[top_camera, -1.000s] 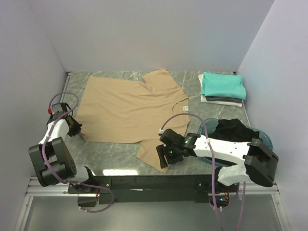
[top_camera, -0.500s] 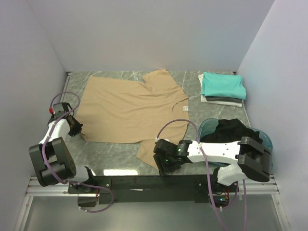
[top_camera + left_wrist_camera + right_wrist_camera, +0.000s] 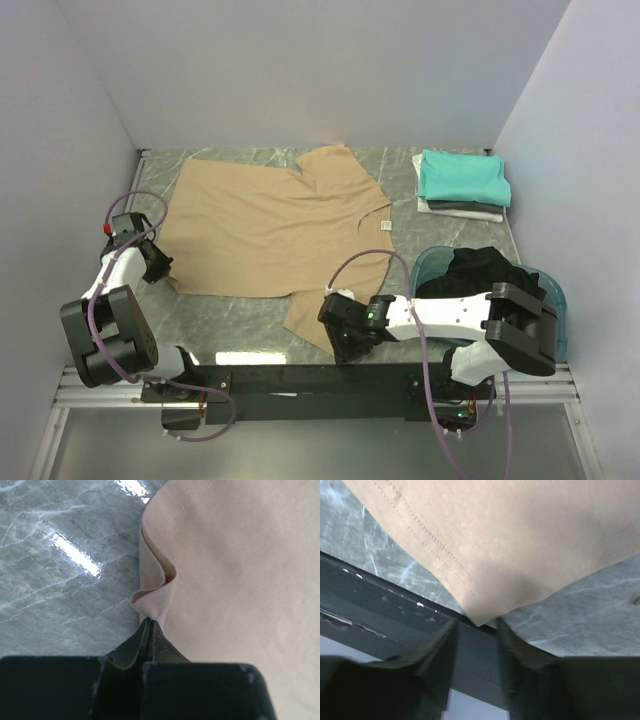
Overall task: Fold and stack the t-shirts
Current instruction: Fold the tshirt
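table: glossy grey marbled top point(image 3: 235, 312) | walls: plain pale back wall point(image 3: 320, 70), left side wall point(image 3: 50, 140) and right side wall point(image 3: 585, 150) close it in on three sides | near edge: black bar point(image 3: 300, 381) on a silver rail point(image 3: 560, 392) | light: white glare streaks point(image 3: 75, 555) on the marble

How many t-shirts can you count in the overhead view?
5. The tan t-shirt lies spread mid-table; the teal t-shirt, grey t-shirt and white t-shirt are piled folded at far right; the black t-shirt is in the basin. Others may be hidden.
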Tool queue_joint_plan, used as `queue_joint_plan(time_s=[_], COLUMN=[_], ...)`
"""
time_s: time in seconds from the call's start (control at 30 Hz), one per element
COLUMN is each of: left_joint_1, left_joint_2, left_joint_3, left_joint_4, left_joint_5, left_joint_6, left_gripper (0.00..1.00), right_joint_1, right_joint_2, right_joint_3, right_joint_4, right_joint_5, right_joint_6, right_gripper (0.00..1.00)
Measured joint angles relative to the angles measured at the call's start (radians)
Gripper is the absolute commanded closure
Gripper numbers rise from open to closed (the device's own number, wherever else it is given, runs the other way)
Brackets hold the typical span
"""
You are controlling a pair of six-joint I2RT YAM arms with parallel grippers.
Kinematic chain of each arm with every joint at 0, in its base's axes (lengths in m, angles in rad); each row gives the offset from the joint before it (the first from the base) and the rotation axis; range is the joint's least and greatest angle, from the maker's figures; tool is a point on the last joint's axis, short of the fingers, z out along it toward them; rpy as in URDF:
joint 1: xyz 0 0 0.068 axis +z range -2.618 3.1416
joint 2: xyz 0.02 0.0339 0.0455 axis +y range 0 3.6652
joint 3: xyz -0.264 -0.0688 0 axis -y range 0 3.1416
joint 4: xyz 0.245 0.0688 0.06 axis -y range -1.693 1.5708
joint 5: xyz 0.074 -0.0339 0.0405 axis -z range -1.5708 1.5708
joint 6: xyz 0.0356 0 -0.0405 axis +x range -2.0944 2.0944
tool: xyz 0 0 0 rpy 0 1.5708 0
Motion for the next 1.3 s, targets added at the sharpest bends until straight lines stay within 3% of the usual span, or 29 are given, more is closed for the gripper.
queue_joint_plan(time_s=[0.2,0.27,0.5,0.83,1.17,1.3], left_joint_1=[-0.004,-0.004,-0.004,-0.005,-0.005,-0.005], left_joint_2=[-0.004,-0.009,-0.058,-0.257,-0.299,-0.279], left_joint_3=[0.0,0.0,0.0,0.008,0.063,0.063], left_joint_4=[0.0,-0.002,-0.021,-0.112,-0.169,-0.167], left_joint_5=[-0.01,-0.014,-0.027,-0.033,-0.025,0.002], left_joint_6=[-0.002,-0.003,-0.003,-0.035,-0.056,-0.059], left_gripper=[0.99,0.99,0.99,0.99,0.99,0.99], right_joint_1=[0.006,0.009,0.039,0.043,0.034,-0.025], right_joint_2=[0.015,0.022,0.008,-0.112,-0.161,-0.141], right_joint_3=[-0.001,0.006,0.014,0.05,0.101,0.149], right_joint_4=[0.018,0.01,-0.049,-0.236,-0.34,-0.348], right_joint_5=[0.022,0.028,0.056,0.058,0.057,0.072], right_joint_6=[0.018,0.018,0.025,0.027,0.051,0.043], right_gripper=[0.94,1.0,1.0,1.0,1.0,1.0])
